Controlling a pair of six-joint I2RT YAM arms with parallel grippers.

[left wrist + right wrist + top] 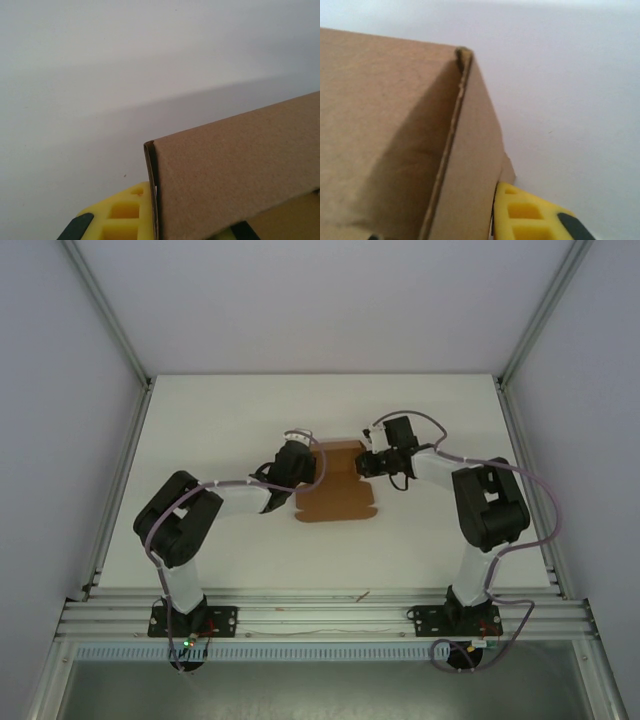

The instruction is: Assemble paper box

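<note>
The paper box point(335, 490) is a thin brown cardboard sheet lying mid-table, with its far end folded up. My left gripper point(303, 454) is at the far left corner. In the left wrist view it point(175, 222) is shut on an upright doubled cardboard wall point(235, 170), with a yellow finger point(120, 215) pressed on the wall's left face. My right gripper point(366, 462) is at the far right corner. In the right wrist view it point(470, 225) grips a raised cardboard wall point(465, 175). One yellow finger point(530, 215) presses its outer face, and the other finger is hidden behind the card.
The white table point(220, 420) is framed by aluminium rails point(320, 615) at the near edge and grey enclosure walls on both sides. Both arm bases stand at the near rail. Cables loop off the right arm point(490, 505).
</note>
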